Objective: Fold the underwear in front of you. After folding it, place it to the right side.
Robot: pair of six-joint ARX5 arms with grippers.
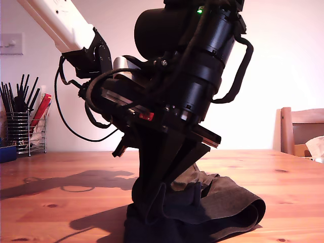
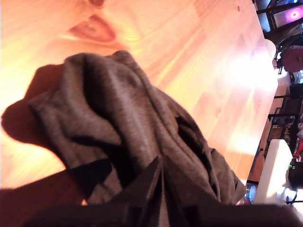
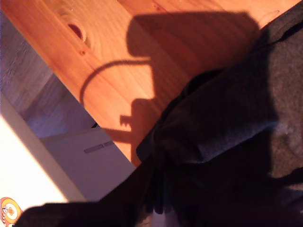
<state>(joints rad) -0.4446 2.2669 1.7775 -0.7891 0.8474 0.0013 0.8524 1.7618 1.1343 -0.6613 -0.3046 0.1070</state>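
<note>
Charcoal underwear [image 1: 223, 207] pinched by my first gripper [image 2: 160, 189], no writing legible

This looks like a home, most likely a dining room or kitchen corner. The worktop [image 1: 263, 167] is a knotty pine dining table with a warm orange finish. A wooden chair [image 1: 302, 129] stands at the exterior view's right. At that view's left, a wire cutlery caddy [image 1: 19, 132] holds dark utensils against a plain pale wall, with a white light switch [image 1: 11, 44] above it. The first wrist view shows cluttered furniture and belongings beyond the table's far edge
</note>
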